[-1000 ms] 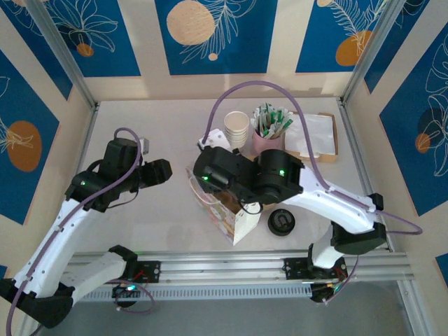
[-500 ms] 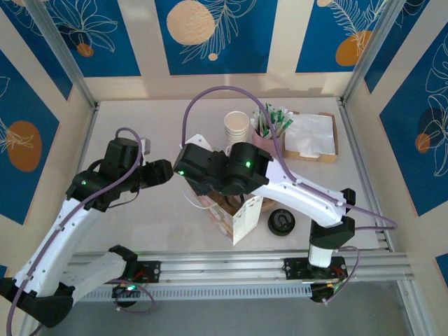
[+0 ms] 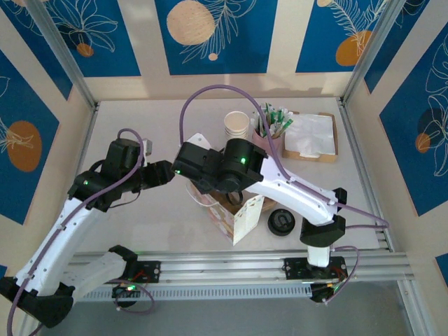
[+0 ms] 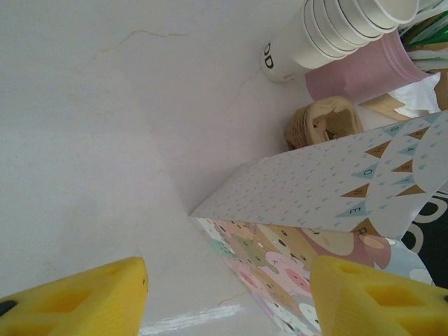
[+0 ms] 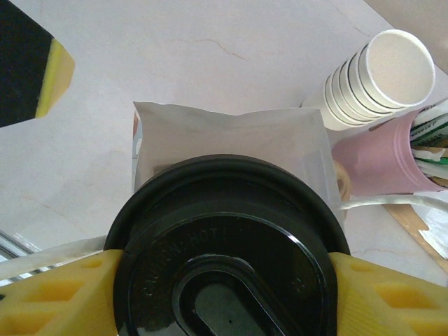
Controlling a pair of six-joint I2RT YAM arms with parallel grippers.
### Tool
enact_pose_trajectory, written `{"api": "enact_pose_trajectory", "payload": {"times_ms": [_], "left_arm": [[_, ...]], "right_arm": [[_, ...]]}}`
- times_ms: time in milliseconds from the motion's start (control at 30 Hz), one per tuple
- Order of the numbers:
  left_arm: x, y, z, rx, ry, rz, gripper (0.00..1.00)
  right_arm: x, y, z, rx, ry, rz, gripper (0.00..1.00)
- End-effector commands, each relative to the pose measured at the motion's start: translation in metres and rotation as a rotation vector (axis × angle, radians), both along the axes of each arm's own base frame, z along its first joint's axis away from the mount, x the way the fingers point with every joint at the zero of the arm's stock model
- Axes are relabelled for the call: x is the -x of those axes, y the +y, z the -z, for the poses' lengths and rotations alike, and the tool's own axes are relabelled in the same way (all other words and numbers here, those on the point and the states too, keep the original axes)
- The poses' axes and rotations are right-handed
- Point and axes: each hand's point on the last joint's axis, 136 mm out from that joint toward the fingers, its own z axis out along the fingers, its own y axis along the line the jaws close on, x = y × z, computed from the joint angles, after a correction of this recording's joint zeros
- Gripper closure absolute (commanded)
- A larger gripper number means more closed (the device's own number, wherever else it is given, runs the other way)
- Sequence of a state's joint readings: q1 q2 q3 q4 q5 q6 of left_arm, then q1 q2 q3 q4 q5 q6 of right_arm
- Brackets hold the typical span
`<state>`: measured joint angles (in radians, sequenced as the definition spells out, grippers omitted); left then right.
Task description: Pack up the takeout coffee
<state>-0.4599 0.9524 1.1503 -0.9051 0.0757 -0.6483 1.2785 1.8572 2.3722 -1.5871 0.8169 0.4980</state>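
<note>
White counter under both arms. Right jaws grip the black-lidded cup by its sides, with the open bag just below them. Left jaws are spread wide and hold nothing, the bag just ahead of them. Cup stack stands beyond the right jaws, past the bag
</note>
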Motion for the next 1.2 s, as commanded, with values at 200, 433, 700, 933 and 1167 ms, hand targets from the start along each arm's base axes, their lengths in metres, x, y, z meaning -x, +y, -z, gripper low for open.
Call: {"api": "enact_pose_trajectory", "payload": {"times_ms": [200,433,700,933,1167], "left_arm": [[-0.004,0.002,0.005,0.000,0.011,-0.018,0.37],[-0.007,-0.001,0.005,0.007,0.010,-0.014,0.37],[-0.014,-0.007,-0.014,0.010,-0.032,0.018,0.37],[-0.021,-0.026,-0.034,0.014,-0.076,0.148,0.31],[-0.030,-0.056,-0.041,0.080,-0.065,0.288,0.30]], "right_arm": [[-0.008,-0.020,-0.006,-0.040,0.041,0.034,0.52],[-0.012,-0.022,0.009,-0.024,0.079,0.046,0.52],[-0.011,-0.013,0.019,-0.079,0.128,0.034,0.53],[-0.008,-0.008,0.008,-0.171,0.154,0.000,0.53],[-0.015,-0.022,0.025,-0.140,0.186,0.053,0.55]]}}
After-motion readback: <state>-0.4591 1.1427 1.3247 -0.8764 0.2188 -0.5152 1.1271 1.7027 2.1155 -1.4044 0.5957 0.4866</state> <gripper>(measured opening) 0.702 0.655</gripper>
